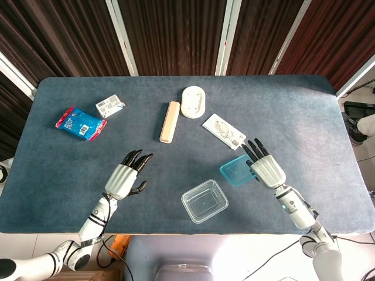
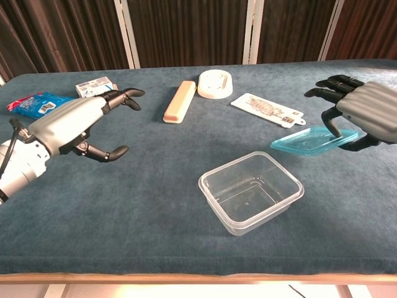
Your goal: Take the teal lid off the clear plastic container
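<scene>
The clear plastic container (image 1: 204,201) (image 2: 250,191) stands open and lidless near the table's front edge. My right hand (image 1: 266,168) (image 2: 366,117) holds the teal lid (image 1: 237,171) (image 2: 313,140) by its right side, to the right of the container and low over the table. The lid is roughly level and apart from the container. My left hand (image 1: 125,178) (image 2: 71,123) hovers well to the left of the container, fingers spread, holding nothing.
At the back lie a tan bar (image 1: 170,121), a white oval dish (image 1: 193,100) and a printed card (image 1: 224,131). A small white box (image 1: 109,106) and a blue-red packet (image 1: 81,123) sit at the far left.
</scene>
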{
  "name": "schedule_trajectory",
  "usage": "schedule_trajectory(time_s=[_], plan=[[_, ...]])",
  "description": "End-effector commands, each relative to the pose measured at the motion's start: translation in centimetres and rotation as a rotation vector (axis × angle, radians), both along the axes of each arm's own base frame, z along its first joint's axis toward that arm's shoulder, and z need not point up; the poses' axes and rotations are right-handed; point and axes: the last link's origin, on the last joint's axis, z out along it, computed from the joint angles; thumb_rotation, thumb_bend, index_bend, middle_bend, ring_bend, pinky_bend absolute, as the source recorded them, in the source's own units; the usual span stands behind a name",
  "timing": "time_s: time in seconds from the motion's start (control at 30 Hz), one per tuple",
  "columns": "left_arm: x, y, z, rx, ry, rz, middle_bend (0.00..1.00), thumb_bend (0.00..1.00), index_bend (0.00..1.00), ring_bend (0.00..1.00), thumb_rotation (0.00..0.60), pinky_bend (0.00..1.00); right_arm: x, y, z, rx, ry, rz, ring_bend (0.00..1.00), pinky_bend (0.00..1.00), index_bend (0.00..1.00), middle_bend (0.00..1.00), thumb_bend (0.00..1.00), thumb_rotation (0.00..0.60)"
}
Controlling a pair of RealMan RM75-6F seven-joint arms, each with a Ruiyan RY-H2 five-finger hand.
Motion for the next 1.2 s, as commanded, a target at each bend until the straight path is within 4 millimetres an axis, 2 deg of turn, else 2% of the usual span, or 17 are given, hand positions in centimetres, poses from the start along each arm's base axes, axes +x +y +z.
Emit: schedule_trajectory(time_s=[0.03,0.13,0.2,0.23,0.3,0.5,0.57,0.67,0.8,0.9,1.0,1.07,1.2], plan=[[-0.2,0.0,0.1,0.000,-0.001,0.005,0.15,0.35,0.00,0.02,0.600,0.10,-0.8,-0.1,-0.3,0.034,0.030,-0.041,0.00,0.00,0.46,0.16,0.53,0.600],[-0.4,0.0,0.3,0.000,-0.002,0.010,0.15,0.35,0.00,0.02,0.600,0.10,-1.3,0.0,-0.1,0.043,0.032,-0.067,0.00,0.00,0.15,0.07,0.45,0.600],[-0.5,-0.1,0.5,-0.001,-0.003,0.014,0.15,0.35,0.00,0.01,0.600,0.10,-1.8,0.2,0.1,0.050,0.040,-0.081,0.00,0.00,0.03,0.04,0.32,0.600],[-0.5,-0.1,0.6,-0.001,-0.005,0.016,0.15,0.34,0.00,0.01,0.600,0.10,-1.9,0.3,0.2,0.059,0.040,-0.086,0.00,0.00,0.01,0.03,0.28,0.600],[-0.8,-0.4,0.9,-0.004,-0.010,0.019,0.14,0.34,0.00,0.01,0.600,0.10,-2.3,0.8,0.5,0.083,0.039,-0.094,0.00,0.00,0.00,0.01,0.18,0.600],[-1.7,-0.9,1.7,-0.001,0.006,0.029,0.09,0.33,0.00,0.00,0.600,0.10,-2.9,1.7,1.5,0.104,0.052,-0.087,0.00,0.00,0.00,0.00,0.09,0.600],[-3.8,-1.7,3.3,0.014,0.023,0.081,0.05,0.33,0.00,0.00,0.600,0.10,-3.8,3.3,3.1,0.138,0.042,-0.102,0.00,0.00,0.00,0.00,0.08,0.600],[-5.2,-3.0,5.3,0.017,0.056,0.119,0.01,0.33,0.00,0.00,0.600,0.09,-3.5,5.3,5.8,0.151,0.022,-0.101,0.00,0.00,0.00,0.00,0.08,0.600],[-7.4,-5.4,8.8,0.021,0.145,0.192,0.00,0.33,0.00,0.00,0.600,0.08,-2.8,9.7,10.3,0.128,-0.002,-0.178,0.00,0.00,0.00,0.00,0.08,0.600],[-8.6,-7.4,11.3,0.061,0.165,0.244,0.00,0.33,0.00,0.00,0.600,0.07,-2.1,14.0,13.6,0.113,-0.027,-0.334,0.00,0.00,0.00,0.00,0.08,0.600],[-10.2,-9.8,13.4,0.136,0.171,0.281,0.00,0.32,0.00,0.00,0.600,0.06,-1.5,17.5,16.6,-0.005,-0.068,-0.456,0.00,0.00,0.00,0.00,0.08,0.600],[-11.1,-11.4,14.4,0.190,0.178,0.295,0.00,0.33,0.00,0.00,0.600,0.05,-1.7,19.0,17.8,-0.121,-0.114,-0.491,0.00,0.00,0.00,0.00,0.08,0.600],[-13.0,-14.3,15.6,0.286,0.167,0.326,0.00,0.33,0.00,0.00,0.600,0.02,-4.0,21.7,19.0,-0.352,-0.246,-0.563,0.00,0.00,0.00,0.00,0.08,0.600]])
